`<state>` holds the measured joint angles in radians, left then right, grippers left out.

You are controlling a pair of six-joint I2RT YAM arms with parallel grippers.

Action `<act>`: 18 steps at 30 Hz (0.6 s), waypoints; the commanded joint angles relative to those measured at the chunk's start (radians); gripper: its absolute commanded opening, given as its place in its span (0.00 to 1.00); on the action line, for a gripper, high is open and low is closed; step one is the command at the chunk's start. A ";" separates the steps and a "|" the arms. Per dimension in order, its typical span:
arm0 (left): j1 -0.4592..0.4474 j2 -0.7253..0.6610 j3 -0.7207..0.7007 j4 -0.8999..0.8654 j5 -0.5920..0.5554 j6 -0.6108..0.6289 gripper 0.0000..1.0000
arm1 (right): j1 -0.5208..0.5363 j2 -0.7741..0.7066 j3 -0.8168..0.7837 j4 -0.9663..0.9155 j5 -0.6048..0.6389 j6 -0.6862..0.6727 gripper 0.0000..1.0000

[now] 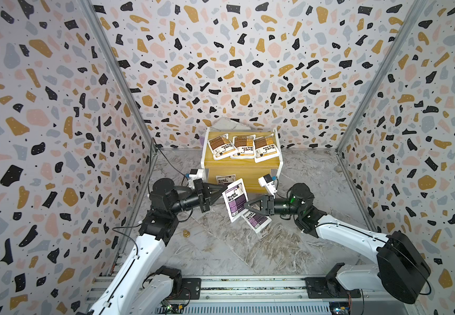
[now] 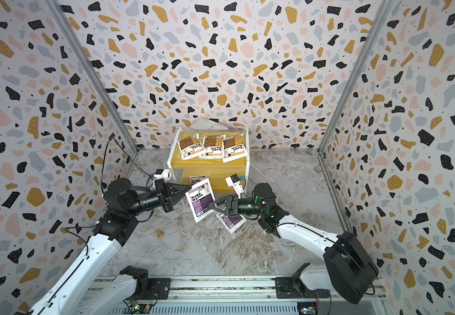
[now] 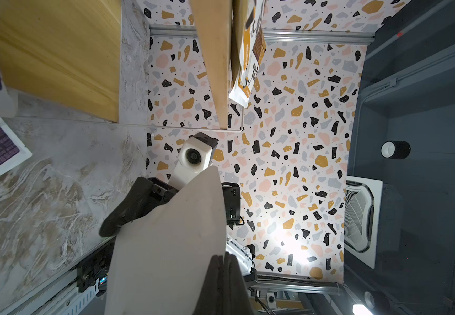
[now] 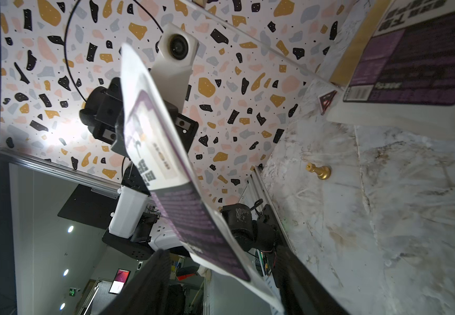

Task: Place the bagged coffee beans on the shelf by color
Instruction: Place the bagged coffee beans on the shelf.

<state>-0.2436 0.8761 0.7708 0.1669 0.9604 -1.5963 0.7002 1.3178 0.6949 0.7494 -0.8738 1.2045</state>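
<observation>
Surface (image 1: pixel 234 253): grey-veined marble, boxed in by terrazzo-print walls (image 1: pixel 57 109) on three sides. Nearest us, a broad stretch lies bare between the two arm bases.
Counts: we count six pouches (three purple, three brown), two claws, one shelf with two boards and one small brass piece.
Brass piece (image 1: pixel 186 233): stands alone on the marble near the left arm, well apart from every pouch.
Flat purple pouch (image 1: pixel 256 221): lies askew on the marble, partly under the right claw and the raised purple pouch.
Left claw (image 1: pixel 225 188): closed on one edge of the raised purple pouch (image 1: pixel 234 197). That pouch hangs off the marble in front of the shelf, between the two claws.
Right claw (image 1: pixel 246 206): jaws apart, straddling the opposite edge of that pouch. In the right wrist view its fingers (image 4: pixel 150 283) stand on either side of the sheet.
Shelf (image 1: pixel 215 167): centred near the back wall, with marble free on both flanks.
Lower board (image 1: pixel 252 178): we see one shelved purple pouch (image 1: pixel 225 179) towards its left end, half hidden by the raised one, with bare wood to its right.
Upper board (image 1: pixel 242 135): three in a row, the left brown pouch (image 1: pixel 219 146), the middle brown pouch (image 1: pixel 244 146) and the right brown pouch (image 1: pixel 266 148). Their edges overlap and they span nearly the whole width.
</observation>
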 commanded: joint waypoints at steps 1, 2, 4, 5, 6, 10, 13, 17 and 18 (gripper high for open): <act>-0.003 0.007 -0.005 0.084 0.017 -0.005 0.00 | -0.002 0.006 -0.019 0.168 0.012 0.096 0.65; -0.003 0.008 -0.005 0.081 0.018 -0.001 0.00 | -0.002 0.005 -0.022 0.174 0.014 0.102 0.63; -0.003 0.011 -0.004 0.069 0.017 0.010 0.00 | -0.002 -0.002 -0.025 0.169 0.015 0.107 0.59; -0.003 0.013 0.000 0.055 0.017 0.019 0.00 | -0.002 -0.006 -0.027 0.158 0.015 0.107 0.56; -0.003 0.015 0.005 0.034 0.013 0.033 0.00 | -0.001 -0.012 -0.028 0.147 0.015 0.103 0.55; -0.003 0.026 0.049 -0.090 0.012 0.128 0.00 | -0.001 -0.045 -0.048 0.099 0.026 0.095 0.48; -0.003 0.034 0.074 -0.162 0.008 0.186 0.00 | -0.001 -0.087 -0.068 0.018 0.046 0.066 0.40; -0.003 0.044 0.090 -0.239 -0.009 0.248 0.00 | -0.001 -0.158 -0.078 -0.127 0.090 0.002 0.26; -0.003 0.045 0.091 -0.243 -0.011 0.253 0.00 | -0.001 -0.175 -0.077 -0.157 0.103 -0.011 0.22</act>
<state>-0.2436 0.9207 0.8219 -0.0349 0.9577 -1.4231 0.7002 1.2011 0.6113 0.7010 -0.8089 1.2522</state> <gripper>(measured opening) 0.038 0.240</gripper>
